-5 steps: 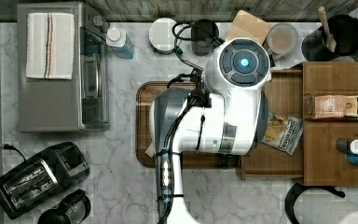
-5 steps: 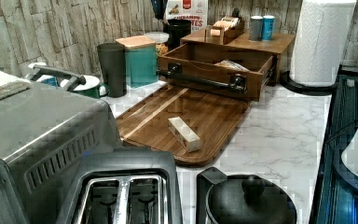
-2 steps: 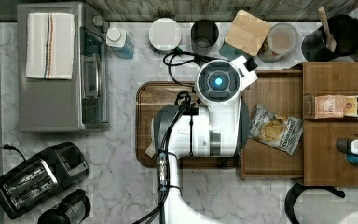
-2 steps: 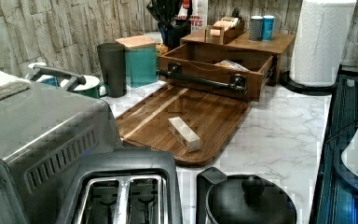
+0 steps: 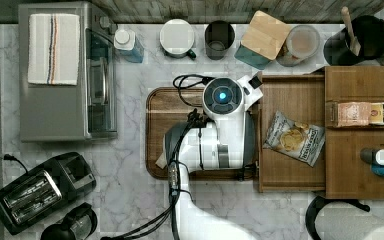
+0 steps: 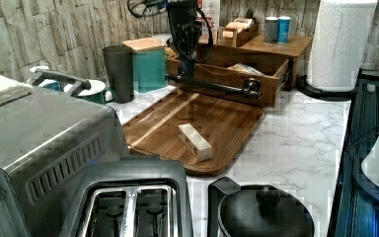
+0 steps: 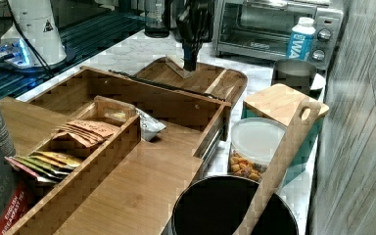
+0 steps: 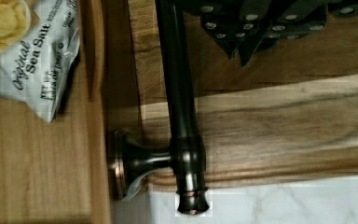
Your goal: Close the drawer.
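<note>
**Drawer still open, hand at the handle**

Your drawer [image 5: 290,100] stands pulled well out of the cabinet [image 5: 362,85], so the closing is all still to do. In the top view its front edge lies over the right end of the tray [image 5: 170,105] on the table [image 5: 130,200], and a chip bag [image 5: 295,138] lies on its floor.

You have the hand [image 6: 191,69] down at the drawer front, at the dark bar handle [image 8: 179,93]. In the wrist view the fingertips [image 8: 242,46] sit just beside the bar, on the tray side of it. You cannot tell from these pictures how wide the hand is open, nor whether it touches the bar; nothing appears to be held.

The drawer's long axis, and the handle with it, runs top to bottom in the top view. Its front faces the top view's left, toward the tray. Judging from that, closing calls for a straight push toward the top view's right, square to the handle, until the front meets the cabinet.
</note>
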Action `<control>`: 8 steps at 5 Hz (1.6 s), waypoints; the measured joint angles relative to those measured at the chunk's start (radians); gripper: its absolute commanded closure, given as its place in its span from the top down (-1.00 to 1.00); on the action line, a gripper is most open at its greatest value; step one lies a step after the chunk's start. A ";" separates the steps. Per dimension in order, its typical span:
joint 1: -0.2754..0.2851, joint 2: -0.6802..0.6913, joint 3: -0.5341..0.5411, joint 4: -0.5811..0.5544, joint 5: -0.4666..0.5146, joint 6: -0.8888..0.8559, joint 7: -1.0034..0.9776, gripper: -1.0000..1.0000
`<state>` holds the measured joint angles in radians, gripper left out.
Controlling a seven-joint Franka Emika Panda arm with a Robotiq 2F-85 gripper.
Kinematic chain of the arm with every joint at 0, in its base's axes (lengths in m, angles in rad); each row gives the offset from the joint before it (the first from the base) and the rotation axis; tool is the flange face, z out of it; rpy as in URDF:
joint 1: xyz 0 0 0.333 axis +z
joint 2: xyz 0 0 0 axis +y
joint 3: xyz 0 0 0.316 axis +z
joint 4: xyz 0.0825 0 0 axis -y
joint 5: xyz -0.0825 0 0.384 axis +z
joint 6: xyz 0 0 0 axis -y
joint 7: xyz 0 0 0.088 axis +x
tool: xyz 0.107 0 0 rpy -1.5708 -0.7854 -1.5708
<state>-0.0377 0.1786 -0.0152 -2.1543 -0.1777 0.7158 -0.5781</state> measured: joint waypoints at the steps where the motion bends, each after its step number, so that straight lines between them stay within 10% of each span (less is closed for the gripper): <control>1: 0.010 0.014 0.000 -0.047 -0.002 0.061 0.000 -1.00; 8: 0.011 0.054 0.000 -0.088 0.062 0.179 -0.031 -1.00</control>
<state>-0.0271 0.2330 -0.0152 -2.2422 -0.1161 0.8945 -0.6089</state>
